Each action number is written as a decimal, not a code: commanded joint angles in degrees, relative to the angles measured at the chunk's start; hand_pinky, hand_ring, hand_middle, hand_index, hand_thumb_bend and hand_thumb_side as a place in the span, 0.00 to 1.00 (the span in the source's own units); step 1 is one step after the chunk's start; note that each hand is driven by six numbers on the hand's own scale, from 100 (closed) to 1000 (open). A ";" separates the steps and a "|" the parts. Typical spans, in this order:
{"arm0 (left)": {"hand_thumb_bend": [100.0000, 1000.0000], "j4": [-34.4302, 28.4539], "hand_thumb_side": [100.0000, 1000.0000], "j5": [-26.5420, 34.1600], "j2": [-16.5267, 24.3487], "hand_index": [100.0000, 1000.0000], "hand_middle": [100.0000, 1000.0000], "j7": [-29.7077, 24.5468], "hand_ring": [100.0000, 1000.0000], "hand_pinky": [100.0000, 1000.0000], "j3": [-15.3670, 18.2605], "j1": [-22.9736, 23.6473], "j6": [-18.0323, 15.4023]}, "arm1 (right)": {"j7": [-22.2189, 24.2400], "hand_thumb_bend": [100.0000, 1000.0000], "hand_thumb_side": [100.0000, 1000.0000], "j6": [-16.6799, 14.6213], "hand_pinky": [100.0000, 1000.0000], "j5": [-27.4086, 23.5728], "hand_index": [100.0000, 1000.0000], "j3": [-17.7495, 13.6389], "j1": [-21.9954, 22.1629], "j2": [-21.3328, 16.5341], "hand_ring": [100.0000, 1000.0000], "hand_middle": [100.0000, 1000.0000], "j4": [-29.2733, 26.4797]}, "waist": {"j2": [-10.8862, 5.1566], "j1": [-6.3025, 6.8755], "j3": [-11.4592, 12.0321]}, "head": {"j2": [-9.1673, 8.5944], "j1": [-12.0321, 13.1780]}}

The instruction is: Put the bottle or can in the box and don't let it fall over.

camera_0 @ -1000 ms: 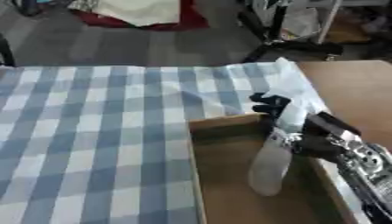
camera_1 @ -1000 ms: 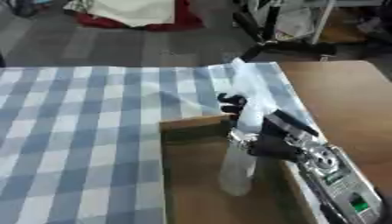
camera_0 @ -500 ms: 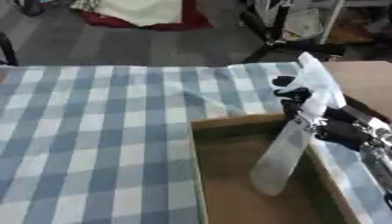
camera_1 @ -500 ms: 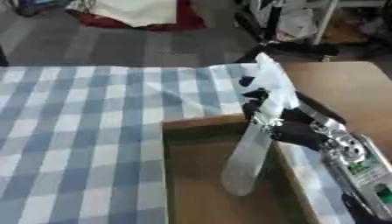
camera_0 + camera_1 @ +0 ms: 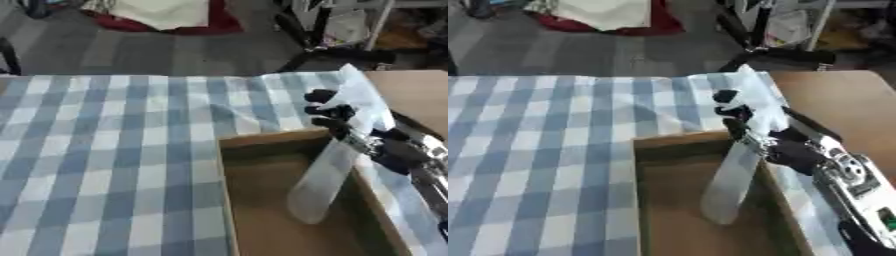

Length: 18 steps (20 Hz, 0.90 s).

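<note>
A table draped in a blue-and-white checked cloth (image 5: 105, 150) is filling most of the scene, and a brown cardboard box (image 5: 229, 200) is sitting open on the cloth's near right part, its far wall running just below the middle of the view. Beyond the box, a bare wooden tabletop (image 5: 842, 105) is showing at the right, past the cloth's rumpled edge. From that side the robot's black-and-silver right arm is reaching in over the box's right wall, and its right hand (image 5: 745, 125) is holding its dark fingers (image 5: 325, 111) open at the upper end of a pale, translucent bottle (image 5: 319, 180). The bottle is resting on its base inside the box, near the right wall, leaning with its top toward the far right corner and its bottom lower and nearer the box's middle. The left hand is not showing in either view. The work appears to be at the placing stage: the bottle is over the line and inside the box, but it is tilted. The next move likely calls for bringing the bottle upright, settling its base flat on the box floor, and only then drawing the open hand away so it stands alone.
</note>
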 commanded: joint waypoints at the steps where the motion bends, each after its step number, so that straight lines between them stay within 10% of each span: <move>1: 0.00 -0.84 0.64 -0.23 1.51 0.45 0.74 -0.13 0.77 0.16 0.49 -0.45 0.21 | 2.64 0.00 0.41 -0.74 1.00 0.67 1.00 0.77 -0.38 -2.01 1.00 1.00 -1.03 | -1.08 -0.02 0.09 | -0.80 -0.13; 10: 0.00 -0.74 0.64 -0.48 1.55 0.45 0.74 -0.61 0.78 0.15 0.47 -0.35 0.60 | 14.62 0.00 0.41 -7.34 1.00 3.88 1.00 -0.20 -0.29 -1.88 1.00 1.00 0.38 | -1.05 0.07 -0.07 | -0.76 -0.07; 18: 0.00 -0.78 0.64 -0.68 1.60 0.45 0.74 -0.62 0.78 0.15 0.55 -0.35 0.74 | 13.95 0.00 0.37 -7.02 1.00 4.77 1.00 -0.90 0.19 -1.70 1.00 1.00 -1.43 | -1.09 0.00 -0.25 | 0.08 0.14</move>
